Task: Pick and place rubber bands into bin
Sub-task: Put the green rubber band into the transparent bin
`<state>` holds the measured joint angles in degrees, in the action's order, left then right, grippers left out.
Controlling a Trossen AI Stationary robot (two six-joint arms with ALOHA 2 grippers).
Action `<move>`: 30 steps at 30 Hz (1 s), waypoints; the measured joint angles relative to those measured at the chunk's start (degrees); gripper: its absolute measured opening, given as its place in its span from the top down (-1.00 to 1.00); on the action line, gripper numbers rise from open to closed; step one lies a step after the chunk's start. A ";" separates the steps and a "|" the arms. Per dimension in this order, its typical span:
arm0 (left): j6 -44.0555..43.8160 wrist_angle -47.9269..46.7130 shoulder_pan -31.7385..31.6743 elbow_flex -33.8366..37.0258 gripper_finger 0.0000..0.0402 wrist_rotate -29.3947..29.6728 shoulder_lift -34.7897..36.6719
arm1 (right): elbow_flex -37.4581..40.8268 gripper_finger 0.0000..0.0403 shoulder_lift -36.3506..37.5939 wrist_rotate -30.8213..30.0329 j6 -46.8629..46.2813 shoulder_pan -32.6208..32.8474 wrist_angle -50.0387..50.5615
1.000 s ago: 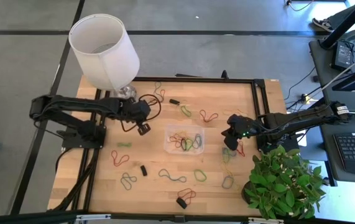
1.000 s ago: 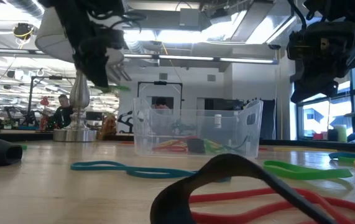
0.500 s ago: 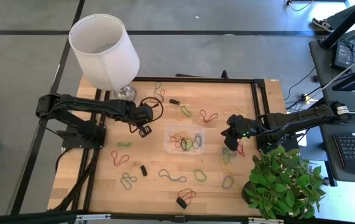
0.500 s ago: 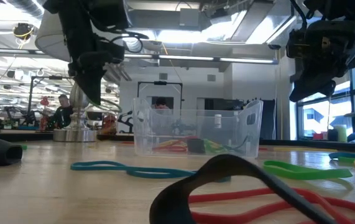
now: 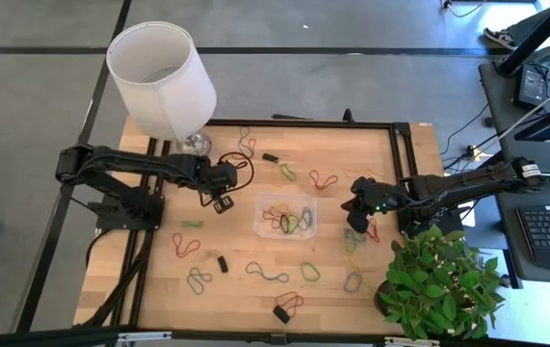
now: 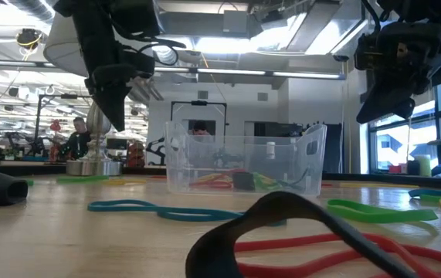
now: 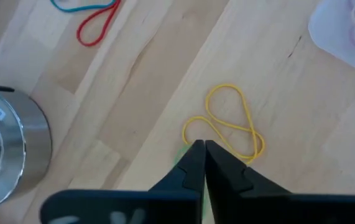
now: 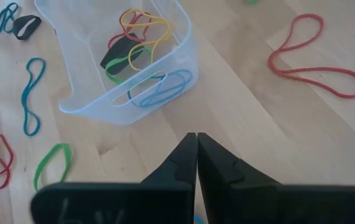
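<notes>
Many rubber bands lie loose on the wooden table, among them a red one (image 5: pixel 325 179), a blue one (image 5: pixel 267 274) and a green one (image 5: pixel 310 272). The clear bin (image 5: pixel 286 214) stands mid-table and holds several bands. My left gripper (image 5: pixel 222 200) hangs shut above the table, left of the bin, pointing steeply down with nothing in it. Below it lie a yellow band (image 7: pixel 230 124) and a green band (image 6: pixel 81 179), flat on the wood. My right gripper (image 5: pixel 356 220) hangs shut and bare, right of the bin (image 8: pixel 121 68).
A white lampshade (image 5: pixel 162 77) on a metal base (image 7: pixel 3 155) stands at the far left, close behind my left gripper. A potted plant (image 5: pixel 438 289) fills the near right corner. A black cable loop (image 5: pixel 236 169) lies by the left arm. A black band (image 6: pixel 282 232) lies at the near edge.
My left gripper has tipped to point more steeply down. The green band that hung at its fingertips a second ago now lies on the table below it.
</notes>
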<state>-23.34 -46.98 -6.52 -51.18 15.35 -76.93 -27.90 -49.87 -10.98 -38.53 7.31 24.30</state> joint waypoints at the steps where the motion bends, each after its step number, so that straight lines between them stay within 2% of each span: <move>1: 0.05 -0.02 0.00 0.00 0.98 -0.13 0.00 | 0.00 0.92 0.00 0.00 0.00 0.00 -0.06; 8: 0.57 -2.34 0.00 0.39 0.95 -0.31 0.04 | 0.00 0.92 0.00 -0.02 0.01 0.00 -0.18; 15: -1.93 -2.22 -1.59 5.27 0.62 -6.19 0.07 | 0.00 0.92 0.00 -0.05 0.01 -0.02 -0.90; 24: -4.04 7.71 -2.27 11.91 0.20 -8.71 0.07 | 0.00 0.92 0.00 -0.09 -0.19 -0.02 -1.02; 30: -4.67 9.03 -2.26 15.70 0.02 -7.11 -0.39 | 0.00 0.92 0.00 -0.09 -0.28 -0.02 -2.75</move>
<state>-28.01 -37.95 -8.79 -35.47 8.24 -77.32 -27.90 -49.87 -11.07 -38.81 7.29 21.56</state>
